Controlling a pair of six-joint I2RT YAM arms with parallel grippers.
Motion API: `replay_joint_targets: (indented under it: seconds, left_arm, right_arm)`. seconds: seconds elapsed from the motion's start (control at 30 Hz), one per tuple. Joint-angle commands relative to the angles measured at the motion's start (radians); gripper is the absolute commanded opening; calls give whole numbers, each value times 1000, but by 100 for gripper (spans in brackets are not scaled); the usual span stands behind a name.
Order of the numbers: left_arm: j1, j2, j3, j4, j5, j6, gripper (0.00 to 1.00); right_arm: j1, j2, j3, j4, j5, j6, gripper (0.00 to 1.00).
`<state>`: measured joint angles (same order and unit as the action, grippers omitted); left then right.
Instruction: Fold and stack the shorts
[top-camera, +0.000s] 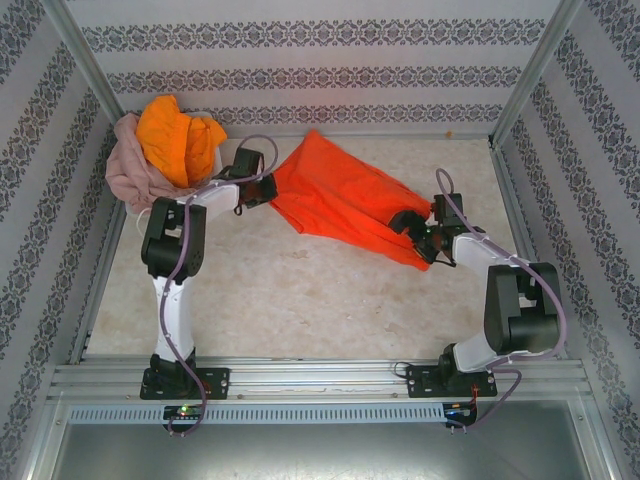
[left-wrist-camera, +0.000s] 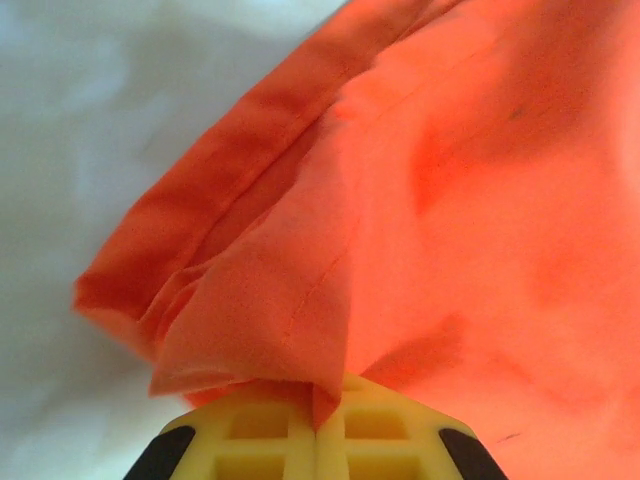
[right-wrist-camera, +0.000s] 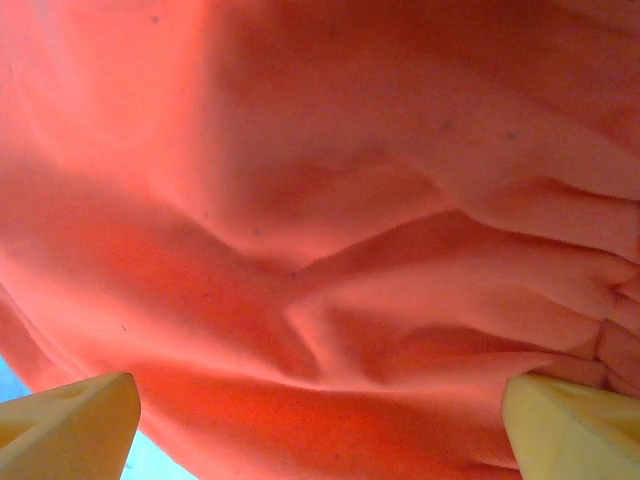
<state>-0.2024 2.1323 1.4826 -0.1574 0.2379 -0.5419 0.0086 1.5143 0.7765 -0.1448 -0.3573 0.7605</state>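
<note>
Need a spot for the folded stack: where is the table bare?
Bare: the table between the near rail and red-orange shorts, plus its far right corner. Crowded: far left, with pink shorts and yellow-orange shorts piled.

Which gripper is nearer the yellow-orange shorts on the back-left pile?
Left. The left gripper pinches the left edge of the red-orange shorts, just right of the yellow-orange shorts; the right gripper is at that garment's opposite end.

A pale, speckled table (top-camera: 300, 300) carries the red-orange shorts (top-camera: 340, 200), which lie crumpled across its far middle, the cloth slanting from back left toward the right. In the far left corner, dusty pink shorts (top-camera: 125, 172) sit heaped, with yellow-orange shorts (top-camera: 175, 138) on top.
</note>
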Motion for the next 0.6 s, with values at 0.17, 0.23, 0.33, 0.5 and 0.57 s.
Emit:
replay_joint_targets:
  seconds: [0.17, 0.23, 0.33, 0.5, 0.57]
  left_arm:
    - [-5, -302, -451, 209, -48, -114, 4]
    - [-7, -376, -570, 270, -35, -158, 9]
    - [-35, -509, -770, 384, -25, -218, 15]
    - [-57, -757, -906, 354, -24, -190, 36]
    - [-57, -854, -880, 243, -75, -134, 48]
  right_arm:
    - [-101, 17, -9, -76, 26, -86, 94]
    - [-113, 15, 0, -97, 36, -108, 95]
    - [-128, 5, 7, -120, 56, -137, 96]
    - [-137, -30, 32, -152, 50, -172, 96]
    - [-136, -54, 45, -160, 17, -180, 96]
